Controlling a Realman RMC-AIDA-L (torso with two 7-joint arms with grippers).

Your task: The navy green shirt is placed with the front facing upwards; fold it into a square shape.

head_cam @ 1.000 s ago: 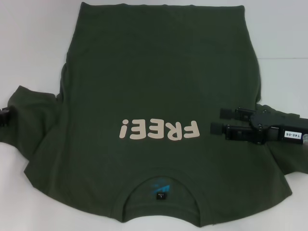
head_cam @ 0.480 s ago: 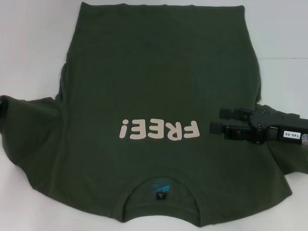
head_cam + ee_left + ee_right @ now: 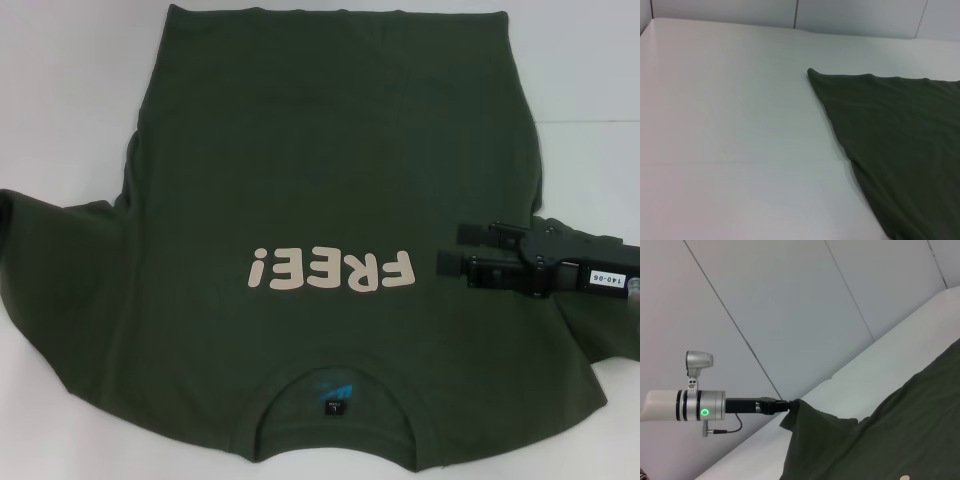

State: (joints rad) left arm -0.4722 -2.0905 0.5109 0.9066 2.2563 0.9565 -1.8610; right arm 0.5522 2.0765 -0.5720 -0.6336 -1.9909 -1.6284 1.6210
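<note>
The navy green shirt (image 3: 330, 170) lies front up on the white table, collar (image 3: 335, 395) nearest me, cream "FREE!" letters (image 3: 330, 270) across the chest. My left gripper (image 3: 782, 406) is out of the head view. The right wrist view shows it shut on the tip of the left sleeve (image 3: 800, 415), holding it raised off the table. That sleeve (image 3: 50, 260) stretches to the left edge of the head view. My right gripper (image 3: 458, 250) hovers over the shirt's right chest side, open and empty, fingers pointing toward the letters. Part of the shirt (image 3: 900, 145) shows in the left wrist view.
The white table (image 3: 60, 100) surrounds the shirt, with bare surface at the left and far right. A grey panelled wall (image 3: 790, 300) stands behind the table. The right sleeve (image 3: 600, 330) lies under my right arm.
The left sleeve has been drawn out to the left and spread wider. My left gripper has left the head view's left edge. The right gripper has barely moved.
</note>
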